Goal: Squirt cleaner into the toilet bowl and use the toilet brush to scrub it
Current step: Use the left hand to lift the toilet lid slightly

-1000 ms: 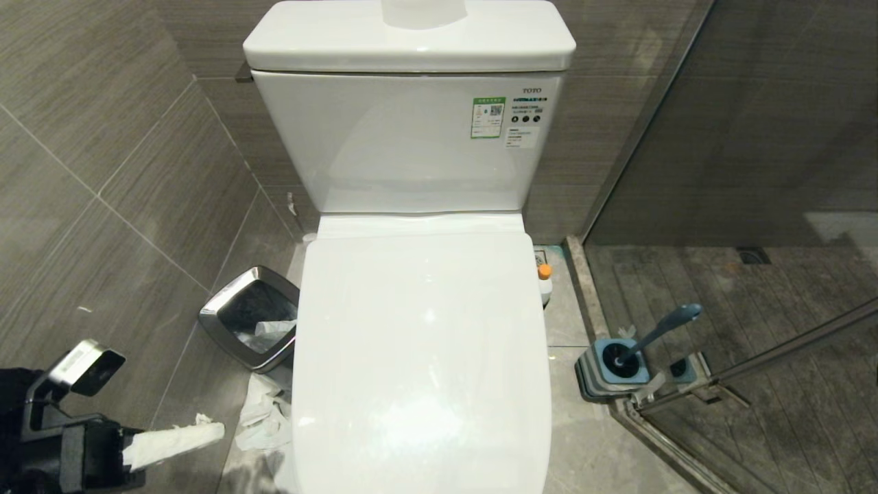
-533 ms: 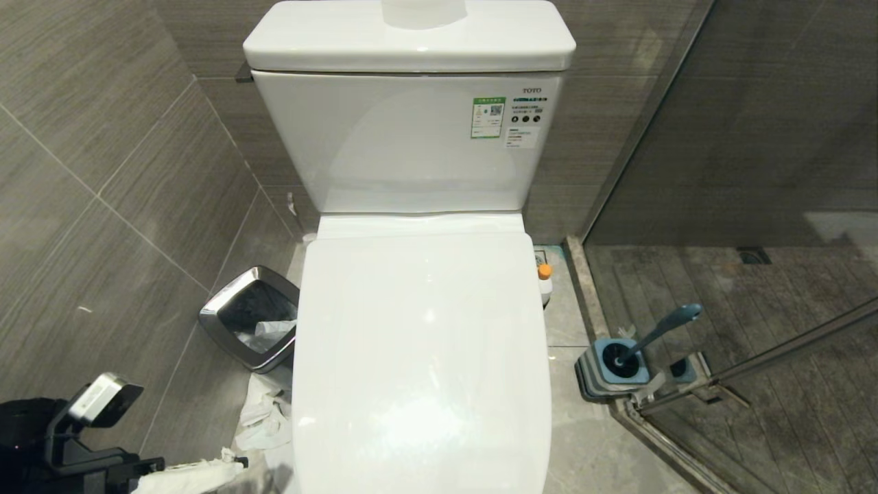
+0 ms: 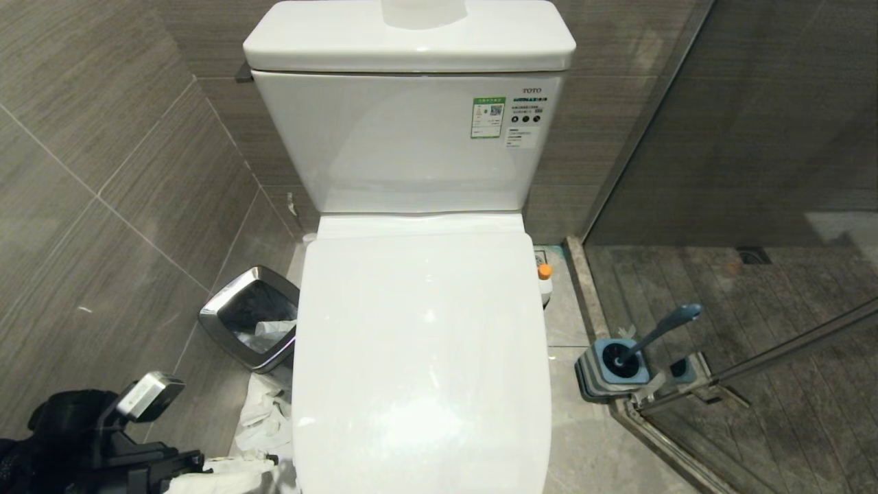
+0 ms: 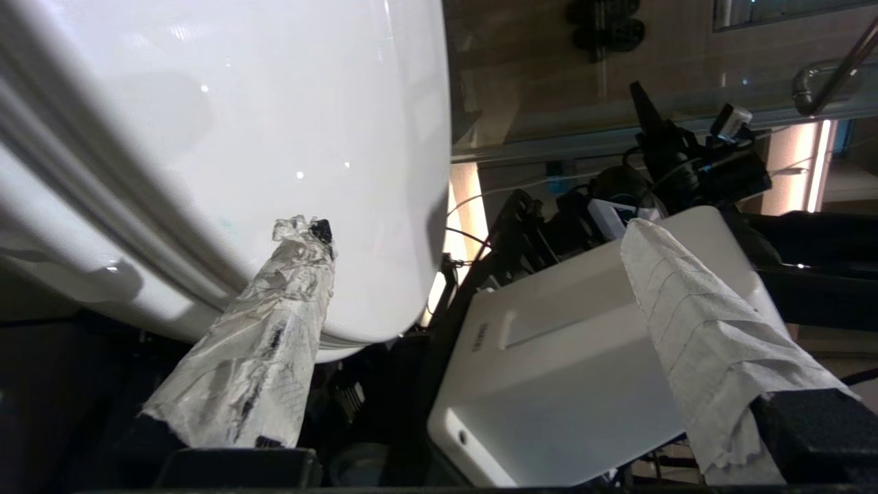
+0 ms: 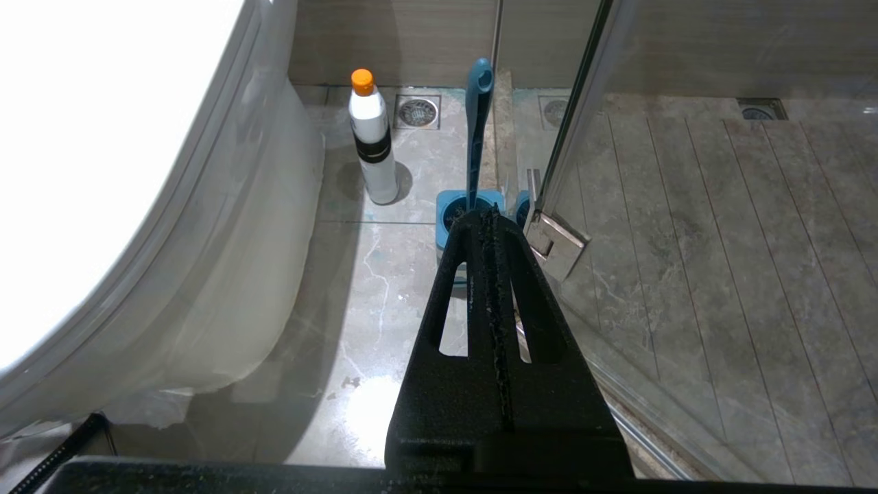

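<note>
While the lid lay shut, the brush (image 3: 660, 334) leaned toward the upper right; the bottle (image 5: 372, 140) stood upright; left gripper (image 4: 480, 247) wide, right gripper (image 5: 491, 221) pinched closed.

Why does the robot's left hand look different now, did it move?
Yes. The left gripper has slid toward the toilet and lower in the head view, nearer the crumpled paper.

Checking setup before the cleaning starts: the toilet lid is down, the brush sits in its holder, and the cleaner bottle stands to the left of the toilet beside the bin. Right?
Not quite. The cleaner bottle stands on the right of the toilet, near the brush in its holder, as the head view shows. The lid is down.
</note>
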Robot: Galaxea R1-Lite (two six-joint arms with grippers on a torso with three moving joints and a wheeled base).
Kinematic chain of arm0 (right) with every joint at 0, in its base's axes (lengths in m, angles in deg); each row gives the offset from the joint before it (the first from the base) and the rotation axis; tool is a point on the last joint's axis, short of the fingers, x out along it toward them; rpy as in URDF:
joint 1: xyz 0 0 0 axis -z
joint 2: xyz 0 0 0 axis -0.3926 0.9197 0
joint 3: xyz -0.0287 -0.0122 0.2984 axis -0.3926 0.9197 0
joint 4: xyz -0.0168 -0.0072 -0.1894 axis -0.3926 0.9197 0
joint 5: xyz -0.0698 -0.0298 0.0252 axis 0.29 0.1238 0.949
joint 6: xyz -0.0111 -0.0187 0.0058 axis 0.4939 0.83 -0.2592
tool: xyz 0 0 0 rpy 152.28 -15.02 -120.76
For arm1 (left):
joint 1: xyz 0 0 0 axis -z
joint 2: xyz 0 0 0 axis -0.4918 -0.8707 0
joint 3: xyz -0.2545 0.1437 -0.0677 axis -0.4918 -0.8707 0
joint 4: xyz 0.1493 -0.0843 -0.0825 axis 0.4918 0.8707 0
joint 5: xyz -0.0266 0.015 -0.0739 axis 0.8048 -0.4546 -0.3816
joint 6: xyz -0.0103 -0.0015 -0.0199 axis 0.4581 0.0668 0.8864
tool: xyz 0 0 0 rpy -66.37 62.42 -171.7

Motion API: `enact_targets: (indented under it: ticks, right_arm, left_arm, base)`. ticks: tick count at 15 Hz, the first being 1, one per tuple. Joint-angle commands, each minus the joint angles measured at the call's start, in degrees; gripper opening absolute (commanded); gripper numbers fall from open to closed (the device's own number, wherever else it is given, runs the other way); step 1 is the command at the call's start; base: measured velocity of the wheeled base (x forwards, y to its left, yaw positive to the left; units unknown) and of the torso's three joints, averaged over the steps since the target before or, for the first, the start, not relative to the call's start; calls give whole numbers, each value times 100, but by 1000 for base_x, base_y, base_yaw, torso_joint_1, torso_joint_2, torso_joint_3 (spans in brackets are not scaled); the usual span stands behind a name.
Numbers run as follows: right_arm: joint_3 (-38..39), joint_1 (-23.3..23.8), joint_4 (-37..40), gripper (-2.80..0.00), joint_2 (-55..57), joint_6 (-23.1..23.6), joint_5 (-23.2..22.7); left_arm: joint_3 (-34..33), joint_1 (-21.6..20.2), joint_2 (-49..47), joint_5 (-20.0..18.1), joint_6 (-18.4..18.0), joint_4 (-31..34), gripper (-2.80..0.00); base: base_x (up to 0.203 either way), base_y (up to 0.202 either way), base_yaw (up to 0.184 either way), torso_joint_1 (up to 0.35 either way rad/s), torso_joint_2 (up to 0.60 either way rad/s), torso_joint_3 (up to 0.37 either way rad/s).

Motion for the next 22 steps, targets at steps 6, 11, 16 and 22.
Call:
enact_targets:
  ticks: [6, 11, 16, 22]
  right_arm:
    - [148, 0, -4, -280, 0, -1, 0]
    - [141, 0, -4, -280, 0, -1, 0]
    - [143, 0, -4, -280, 0, -1, 0]
    - [143, 0, -4, -280, 0, -1, 0]
  left_arm:
    - [-193, -179, -610, 223, -67, -740, 0]
    - [-226, -29, -682, 796, -216, -742, 0]
    - [-208, 242, -691, 1215, -234, -743, 0]
    - [-135, 606, -849, 1573, -207, -751, 0]
  base:
    - [0, 0, 0, 0, 0, 0]
    - [0, 0, 0, 0, 0, 0]
    - [0, 0, 0, 0, 0, 0]
    - [0, 0, 0, 0, 0, 0]
